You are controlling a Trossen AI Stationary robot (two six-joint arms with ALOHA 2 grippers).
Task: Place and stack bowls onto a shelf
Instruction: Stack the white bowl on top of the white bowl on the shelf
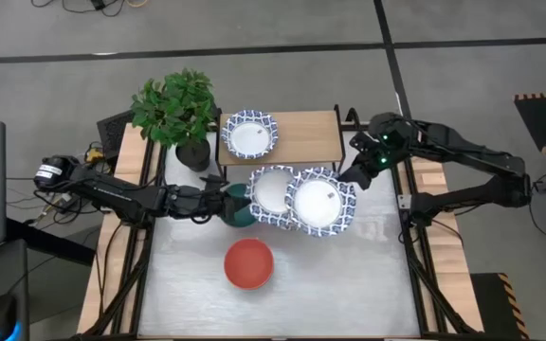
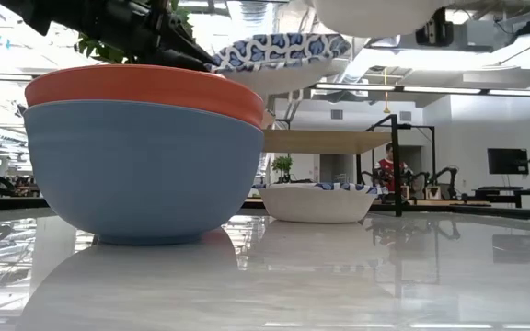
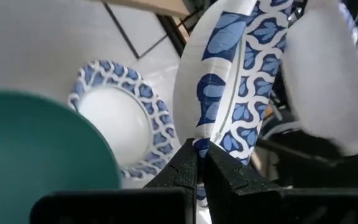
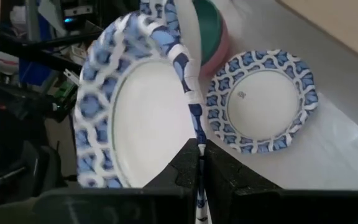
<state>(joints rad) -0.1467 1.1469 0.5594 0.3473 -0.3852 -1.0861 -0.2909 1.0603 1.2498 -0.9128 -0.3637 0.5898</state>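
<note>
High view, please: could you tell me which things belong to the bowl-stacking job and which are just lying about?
Job: white bowls with blue patterned rims; teal-green bowl; red bowl; light-wood shelf; left gripper and right gripper, each clamping a patterned bowl.
Lying about: leafy green plant in a black pot.

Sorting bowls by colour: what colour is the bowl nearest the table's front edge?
Red, stacked in a grey-blue one; the low view shows both colours best.

Wooden shelf [image 1: 297, 128] holding one patterned bowl [image 1: 249, 134], two patterned bowls [image 1: 322, 202] just below the shelf, red bowl [image 1: 249, 262] farther down, potted plant [image 1: 178, 109] left of the shelf.
</note>
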